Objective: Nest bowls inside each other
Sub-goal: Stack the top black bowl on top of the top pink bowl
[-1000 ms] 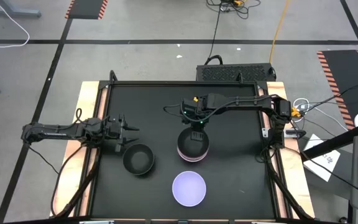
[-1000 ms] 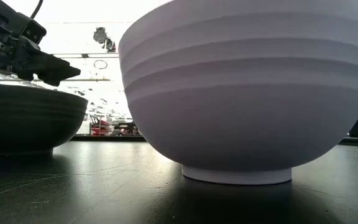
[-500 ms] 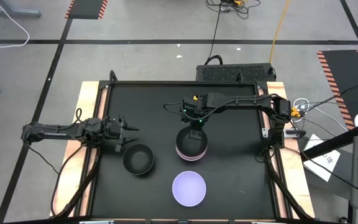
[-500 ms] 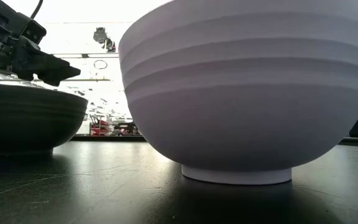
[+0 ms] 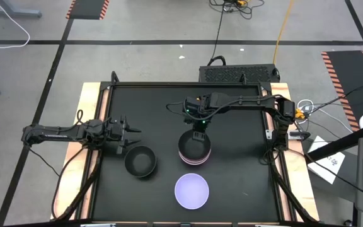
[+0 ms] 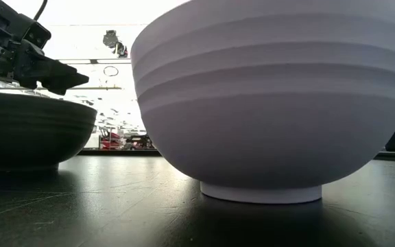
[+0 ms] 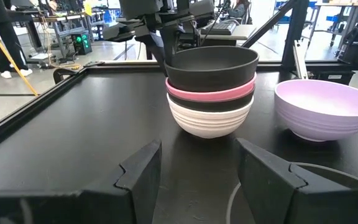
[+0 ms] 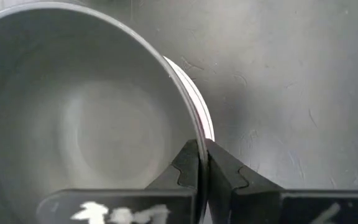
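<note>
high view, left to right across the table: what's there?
Open left gripper → lone black plastic bowl → pale lavender plastic bowl. The stack of nested bowls, black on top, and the right gripper pinching its rim overlap the lavender one sideways.

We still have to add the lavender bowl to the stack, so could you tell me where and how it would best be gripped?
Probably by its rim, from straight above. The lavender bowl sits upright and open, alone on the table, so one finger can drop inside and one outside the thin wall. The right gripper is pinching the stack's top black bowl that way; the side rim nearest the stack looks easiest.
</note>
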### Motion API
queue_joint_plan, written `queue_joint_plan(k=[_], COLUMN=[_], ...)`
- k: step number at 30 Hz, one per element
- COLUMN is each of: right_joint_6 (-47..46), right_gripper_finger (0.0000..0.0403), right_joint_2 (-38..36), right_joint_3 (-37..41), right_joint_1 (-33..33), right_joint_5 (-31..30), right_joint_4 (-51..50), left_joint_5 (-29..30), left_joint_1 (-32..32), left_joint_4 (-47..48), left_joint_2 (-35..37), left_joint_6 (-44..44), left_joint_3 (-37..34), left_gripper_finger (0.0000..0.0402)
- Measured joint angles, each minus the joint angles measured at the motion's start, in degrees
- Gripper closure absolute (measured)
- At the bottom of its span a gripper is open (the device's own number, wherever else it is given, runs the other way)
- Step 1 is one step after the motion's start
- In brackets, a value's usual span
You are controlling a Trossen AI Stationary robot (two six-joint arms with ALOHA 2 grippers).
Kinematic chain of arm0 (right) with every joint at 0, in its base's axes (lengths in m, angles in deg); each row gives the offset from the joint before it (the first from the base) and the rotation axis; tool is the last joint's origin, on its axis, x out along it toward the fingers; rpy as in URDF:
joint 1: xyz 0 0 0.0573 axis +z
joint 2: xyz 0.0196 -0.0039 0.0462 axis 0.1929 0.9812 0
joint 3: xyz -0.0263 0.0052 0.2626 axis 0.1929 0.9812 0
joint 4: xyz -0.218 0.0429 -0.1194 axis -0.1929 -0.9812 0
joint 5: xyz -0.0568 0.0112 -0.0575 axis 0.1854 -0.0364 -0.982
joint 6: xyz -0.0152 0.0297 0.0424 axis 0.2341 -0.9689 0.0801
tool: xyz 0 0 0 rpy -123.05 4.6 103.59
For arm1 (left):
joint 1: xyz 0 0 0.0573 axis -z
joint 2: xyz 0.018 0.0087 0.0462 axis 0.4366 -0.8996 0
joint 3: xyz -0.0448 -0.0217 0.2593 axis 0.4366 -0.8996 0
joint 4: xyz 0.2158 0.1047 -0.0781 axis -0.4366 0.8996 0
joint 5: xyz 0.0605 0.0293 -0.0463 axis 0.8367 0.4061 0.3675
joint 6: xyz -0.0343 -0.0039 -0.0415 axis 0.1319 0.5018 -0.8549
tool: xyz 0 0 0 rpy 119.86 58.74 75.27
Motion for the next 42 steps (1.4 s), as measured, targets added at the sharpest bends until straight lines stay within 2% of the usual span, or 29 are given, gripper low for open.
queue_joint_plan(k=[4, 8, 22, 31, 37, 42], right_joint_6=[0.0, -0.6, 0.1, 1.0, 1.2, 1.1], right_gripper_finger=[0.0402, 0.0402, 0.0395, 0.0323, 0.0273, 0.0242], right_joint_2=[0.0, 0.0, -0.1, -0.1, -0.1, -0.7], right_joint_3=[0.0, 0.0, 0.0, 0.0, 0.0, 0.0], right_joint_1=[0.0, 0.5, 0.5, 0.5, -0.6, -2.0], right_joint_5=[-0.5, -4.6, -4.6, -4.1, 2.0, 2.2], right_joint_4=[0.1, -0.6, -0.9, -0.8, -0.4, -0.2], left_joint_5=[0.0, 0.0, 0.0, 0.0, 0.0, 0.0], left_joint_1=[0.0, 0.0, 0.0, 0.0, 0.0, 0.0], left_joint_4=[0.0, 0.0, 0.0, 0.0, 0.0, 0.0], left_joint_2=[0.0, 0.0, 0.0, 0.0, 0.0, 0.0], left_joint_6=[0.0, 0.0, 0.1, 0.0, 0.0, 0.0], left_joint_3=[0.0, 0.0, 0.0, 0.0, 0.0, 0.0], left_gripper_finger=[0.0199, 0.0199, 0.0199, 0.0199, 0.0199, 0.0199])
